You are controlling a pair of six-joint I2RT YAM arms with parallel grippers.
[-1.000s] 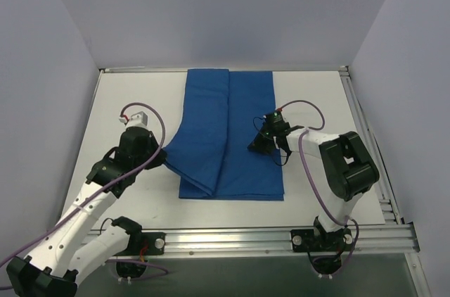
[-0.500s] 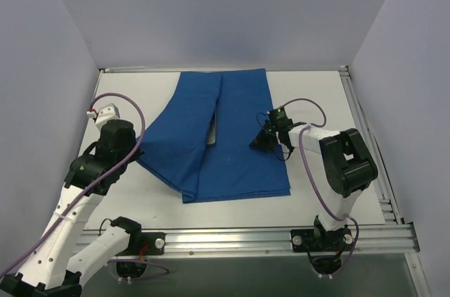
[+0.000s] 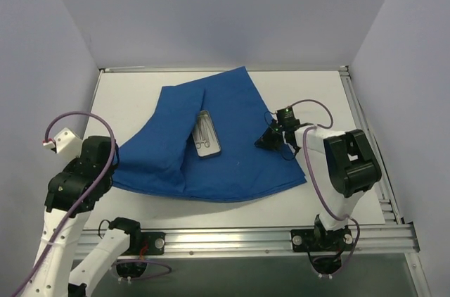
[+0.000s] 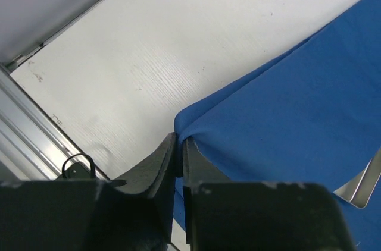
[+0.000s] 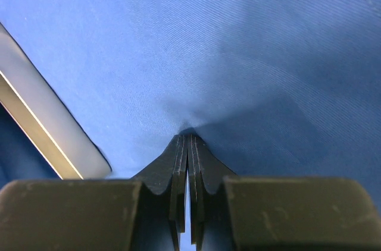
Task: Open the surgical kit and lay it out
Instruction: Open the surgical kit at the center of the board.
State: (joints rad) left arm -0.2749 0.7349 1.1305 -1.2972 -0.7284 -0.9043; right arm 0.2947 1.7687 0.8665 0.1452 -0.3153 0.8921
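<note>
Two pinches are seen on the royal-blue cloth wrap (image 3: pixel 239 110) of the surgical kit, which lies largely unfolded across the middle of the white tabletop (image 3: pixel 140 93). The left gripper (image 4: pixel 179 139) is closed to a thin slit on the wrap's left corner, near the table's left edge. The hem is seen running into the fingertips, so the corner is judged to be gripped. The right gripper (image 5: pixel 187 138) is clamped on a small pucker of cloth on the wrap's right half, its jaws pressed flat together.

The step in hand is judged to be the opening of the left flap. A raised fold is seen left of centre, and the sheet's outline is skewed, not square. For the next move, the left corner would need to be laid flat and let go, and the fold drawn outward. The cloth under the tray should not be dragged, or its contents may be shifted.

One container is in view: a small pale rectangular metal tray (image 3: pixel 211 155), resting on the wrap near its centre, just right of the fold and apart from both grippers. Thin metal instruments (image 3: pixel 203 132) are seen lying lengthwise inside it; their number cannot be told. None is seen laid out on the cloth.
</note>
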